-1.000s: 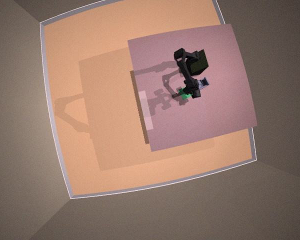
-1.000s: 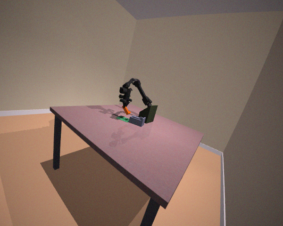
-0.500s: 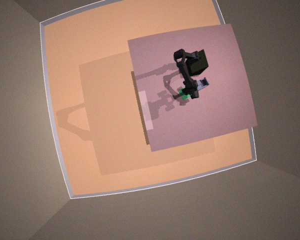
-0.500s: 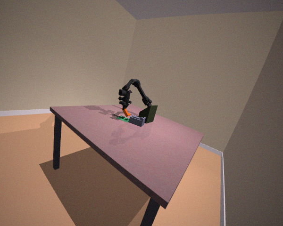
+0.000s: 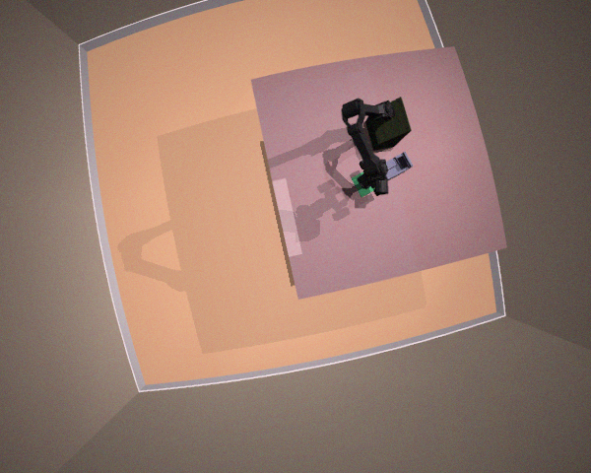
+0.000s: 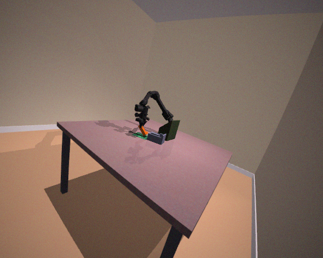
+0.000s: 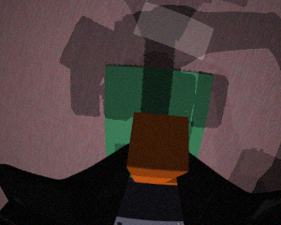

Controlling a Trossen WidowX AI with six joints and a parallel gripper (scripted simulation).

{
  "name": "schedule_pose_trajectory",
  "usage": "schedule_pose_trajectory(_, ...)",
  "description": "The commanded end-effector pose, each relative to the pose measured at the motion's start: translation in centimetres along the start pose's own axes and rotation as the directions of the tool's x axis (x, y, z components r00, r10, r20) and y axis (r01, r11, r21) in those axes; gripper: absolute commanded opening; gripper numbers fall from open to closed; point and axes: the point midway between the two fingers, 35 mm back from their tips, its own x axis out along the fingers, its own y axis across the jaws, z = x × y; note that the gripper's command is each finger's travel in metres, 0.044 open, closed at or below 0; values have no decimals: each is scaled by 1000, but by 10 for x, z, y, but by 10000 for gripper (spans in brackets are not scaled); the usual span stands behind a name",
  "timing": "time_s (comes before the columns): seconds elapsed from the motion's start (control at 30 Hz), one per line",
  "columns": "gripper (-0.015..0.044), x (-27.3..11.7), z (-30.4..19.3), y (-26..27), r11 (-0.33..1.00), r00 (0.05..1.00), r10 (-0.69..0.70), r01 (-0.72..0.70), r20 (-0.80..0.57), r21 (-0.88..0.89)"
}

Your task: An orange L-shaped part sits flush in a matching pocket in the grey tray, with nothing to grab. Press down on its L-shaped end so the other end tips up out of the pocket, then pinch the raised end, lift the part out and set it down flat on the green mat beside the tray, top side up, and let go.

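The orange part [image 6: 142,130] [image 7: 160,142] is pinched at its upper end in my gripper [image 6: 140,126] [image 7: 155,152]. It hangs steeply tilted, its lower end low over the side of the green mat [image 6: 137,135] [image 7: 115,133] [image 5: 365,192] nearest the tray. Whether that end touches the mat I cannot tell. In the wrist view the held end fills the gap between the dark fingers, and the rest of the part is hidden. The grey tray [image 5: 397,171] [image 6: 155,138] stands right beside the mat, its pocket empty. The arm hides the part in the top view.
A dark green block [image 5: 395,124] [image 6: 173,130] stands beside the tray, near the arm's base. A pale strip [image 5: 287,219] lies along one edge of the pink table [image 5: 413,229] [image 6: 156,166]. Shadows of the arm fall over the mat and the table.
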Motion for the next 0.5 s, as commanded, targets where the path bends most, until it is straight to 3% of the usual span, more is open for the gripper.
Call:
schedule_pose_trajectory(0.0, 0, 6, -2, -1, 1000, 1000, -1, 1, -5, -7)
schedule_pose_trajectory(0.47, 0, 10, -1, -1, 1000, 1000, -3, 3, -1, -3)
